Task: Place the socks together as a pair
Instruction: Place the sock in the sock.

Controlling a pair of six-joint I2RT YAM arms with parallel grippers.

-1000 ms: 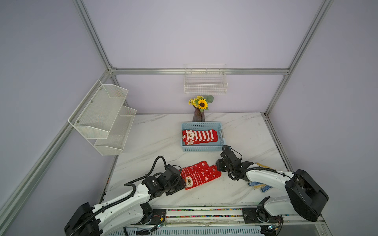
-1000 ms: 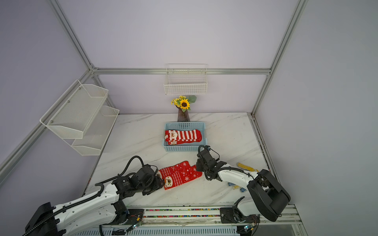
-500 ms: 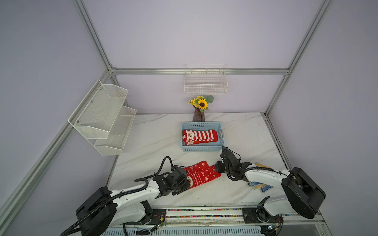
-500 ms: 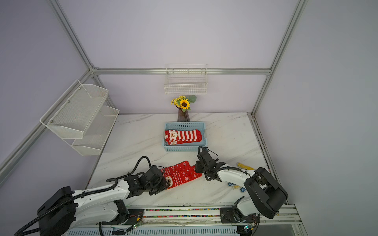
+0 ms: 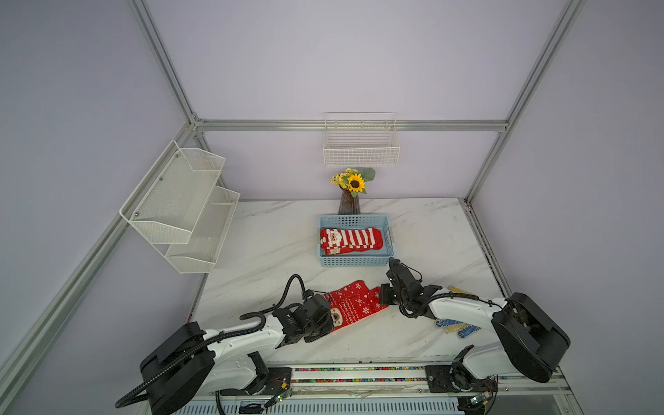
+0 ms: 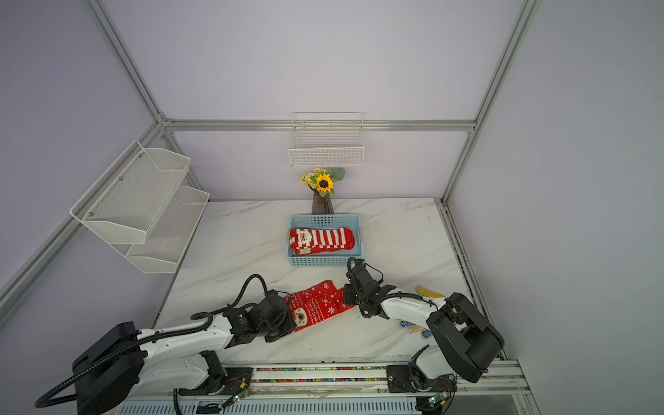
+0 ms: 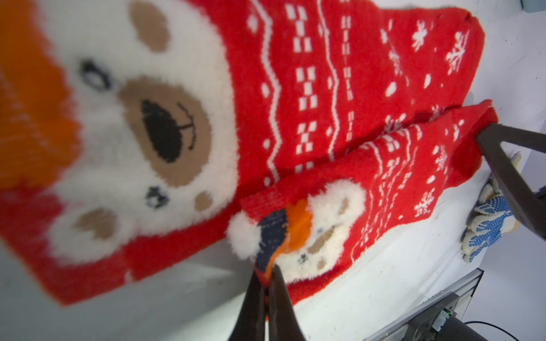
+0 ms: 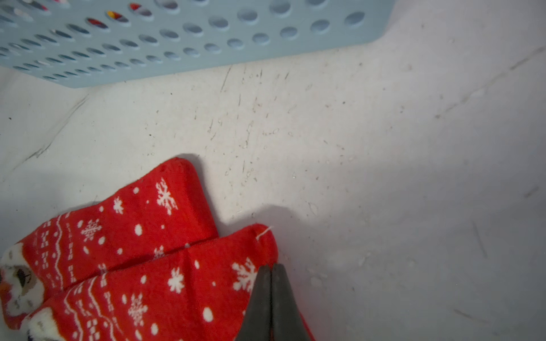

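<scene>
Lifting the lower-right red knitted bear sock (image 7: 399, 177), cuff pinched by left gripper (image 7: 269, 270), toe by right gripper (image 8: 271, 270), demands equal tension.

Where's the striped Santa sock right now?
In both top views the striped Santa sock lies inside the blue basket, mid-table toward the back, directly in front of the sunflower vase.

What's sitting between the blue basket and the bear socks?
Nothing; only bare tabletop separates the blue basket from the bear socks, clearest in the right wrist view.
</scene>
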